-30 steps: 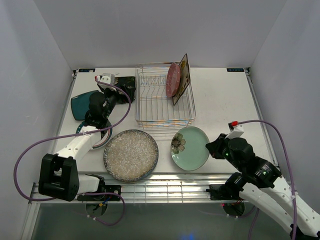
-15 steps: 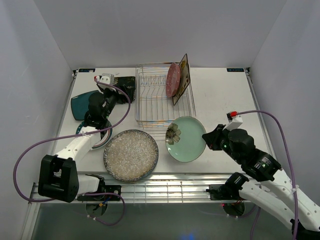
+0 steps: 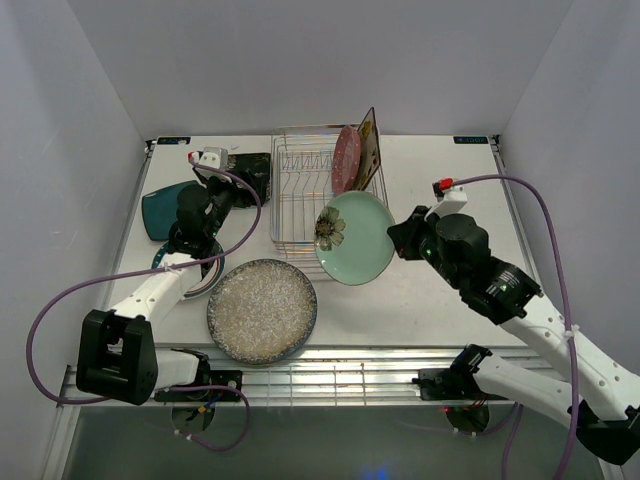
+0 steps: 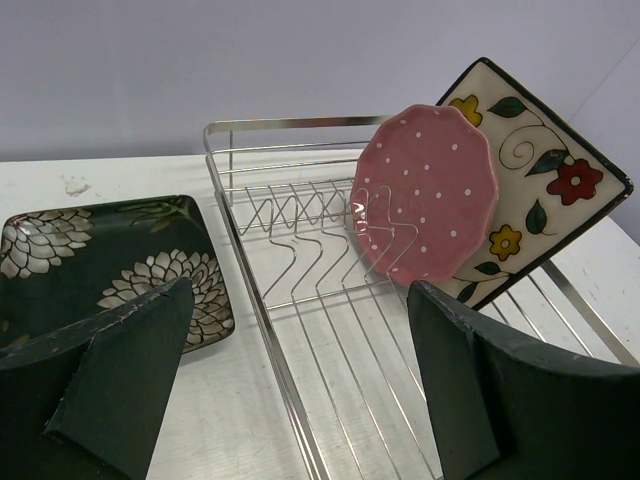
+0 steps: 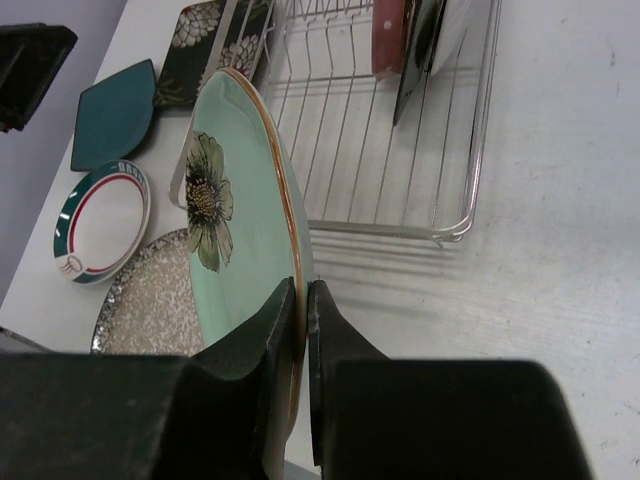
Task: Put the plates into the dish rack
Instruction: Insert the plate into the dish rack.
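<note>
My right gripper (image 3: 395,238) is shut on the rim of the mint green floral plate (image 3: 353,237) and holds it tilted on edge, in the air over the near right corner of the dish rack (image 3: 300,205). The right wrist view shows the fingertips (image 5: 302,290) pinching that plate (image 5: 235,240). The pink dotted plate (image 3: 346,158) and the cream floral square plate (image 3: 367,155) stand in the rack's far right end. My left gripper (image 4: 300,300) is open and empty, over the rack's left rim (image 4: 250,290), beside the black floral square plate (image 4: 110,270).
The large grey speckled plate (image 3: 262,310) lies in front of the rack. The teal plate (image 3: 160,210) lies at the far left. A white teal-rimmed plate (image 5: 100,225) lies partly under the left arm. The rack's left and middle rows (image 4: 320,240) hold nothing.
My right gripper has lifted the mint green plate off the table and carried it up and left to the rack's near edge, tipping it on edge. The left arm has not moved.
</note>
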Available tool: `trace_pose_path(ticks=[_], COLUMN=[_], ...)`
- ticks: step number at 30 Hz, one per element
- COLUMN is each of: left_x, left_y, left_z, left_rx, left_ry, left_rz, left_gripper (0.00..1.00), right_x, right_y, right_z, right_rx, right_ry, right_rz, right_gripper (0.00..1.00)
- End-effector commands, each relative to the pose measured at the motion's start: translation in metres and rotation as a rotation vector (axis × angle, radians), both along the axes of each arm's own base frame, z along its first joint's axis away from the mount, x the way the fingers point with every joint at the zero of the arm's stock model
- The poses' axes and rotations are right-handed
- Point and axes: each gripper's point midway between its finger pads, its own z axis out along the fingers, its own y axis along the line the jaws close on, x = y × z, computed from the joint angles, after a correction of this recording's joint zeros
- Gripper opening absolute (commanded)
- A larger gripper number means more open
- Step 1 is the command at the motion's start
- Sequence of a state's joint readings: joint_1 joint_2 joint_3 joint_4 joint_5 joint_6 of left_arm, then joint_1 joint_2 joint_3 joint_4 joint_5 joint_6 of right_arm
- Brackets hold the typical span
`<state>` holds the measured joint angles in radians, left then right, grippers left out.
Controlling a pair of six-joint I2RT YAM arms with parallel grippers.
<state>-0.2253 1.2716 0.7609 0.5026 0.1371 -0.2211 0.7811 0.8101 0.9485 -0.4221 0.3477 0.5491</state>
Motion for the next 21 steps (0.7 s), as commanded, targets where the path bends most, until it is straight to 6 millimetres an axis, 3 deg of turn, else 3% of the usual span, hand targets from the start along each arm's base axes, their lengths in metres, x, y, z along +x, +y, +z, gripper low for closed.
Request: trace_pose_path(ticks=[1, 2, 10, 21], left_x=[-0.005, -0.004, -0.005, -0.001], left_y=[0.006, 0.006, 0.007, 0.009], left_z=[0.017, 0.018, 0.018, 0.016], left_rx=[-0.001, -0.001, 0.003, 0.009], left_ry=[-0.052, -0.054, -0.057, -0.053], left_rz=[0.023, 0.024, 0.027, 0.042], left_gripper=[0.98, 0.98, 0.98, 0.98], right_x=[0.026, 0.029, 0.071, 0.111], right_y=[0.003, 0.001, 0.018, 0.016], right_z=[0.103, 0.116, 0.134, 0.175], right_rx=[0.186, 0.195, 0.103, 0.061], right_ry=[-0.263, -0.289, -0.331, -0.442], right_rz=[-0.079, -0.096, -0.17, -0.33], right_gripper=[0.08, 0.08, 0.08, 0.08])
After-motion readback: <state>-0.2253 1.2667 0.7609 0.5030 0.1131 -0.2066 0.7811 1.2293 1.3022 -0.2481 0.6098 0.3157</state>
